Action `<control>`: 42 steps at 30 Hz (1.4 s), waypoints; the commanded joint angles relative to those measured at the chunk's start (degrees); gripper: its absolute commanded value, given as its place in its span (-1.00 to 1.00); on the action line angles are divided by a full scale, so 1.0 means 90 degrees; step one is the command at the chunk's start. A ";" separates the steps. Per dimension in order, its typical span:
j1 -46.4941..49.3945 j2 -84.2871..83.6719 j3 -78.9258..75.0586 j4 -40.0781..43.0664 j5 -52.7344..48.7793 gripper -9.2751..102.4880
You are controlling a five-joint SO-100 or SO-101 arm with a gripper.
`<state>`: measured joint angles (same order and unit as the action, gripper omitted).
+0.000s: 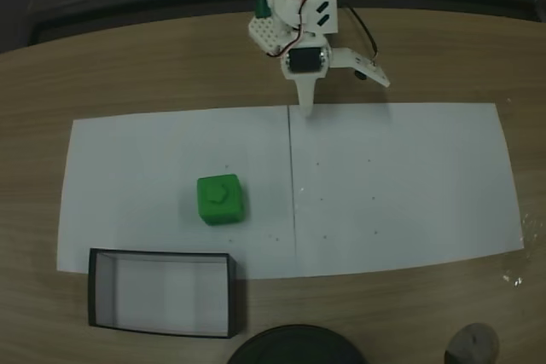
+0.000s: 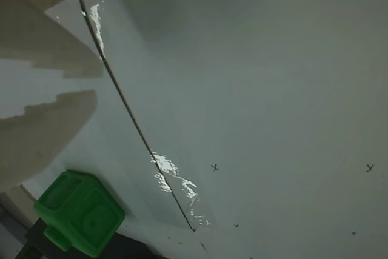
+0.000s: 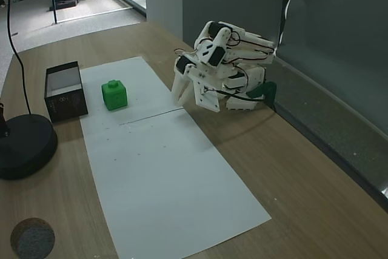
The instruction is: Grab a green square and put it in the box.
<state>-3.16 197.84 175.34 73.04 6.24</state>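
The green square [image 1: 221, 199] rests on white paper left of the sheet seam, about a block's width behind the box [image 1: 162, 254], a shallow black-walled tray with a pale floor at the near paper edge. In another fixed view the green square [image 3: 114, 95] stands just right of the box [image 3: 65, 105]. My gripper [image 1: 345, 95] is folded back at the far table edge, well away from both, shut and holding nothing. The wrist view has the gripper [image 2: 97, 84] at the left with paper showing between its fingers, and the green square [image 2: 82, 213] below them.
A round black disc [image 1: 294, 347] sits at the near edge beside the box, also seen as the disc [image 3: 24, 144]. A small grey round pad [image 1: 472, 345] lies at the near right. White paper [image 1: 401, 185] covers the table's middle. A dark wall runs behind the arm.
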 commanded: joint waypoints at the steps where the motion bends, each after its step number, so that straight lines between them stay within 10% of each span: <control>1: -0.0010 0.0146 -0.0371 0.0098 0.0039 -0.84; 19: -0.0078 0.0146 -0.0371 0.0068 -0.0010 -0.84; 26: 0.0293 0.0156 -0.0215 -0.1855 -0.0293 -0.83; 31: 0.0791 0.0098 -0.0898 -0.2217 -0.1895 -0.63; 42: 0.1973 -0.2900 -0.2891 -0.2119 -0.1270 -0.27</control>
<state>14.24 181.67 158.12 54.49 -5.54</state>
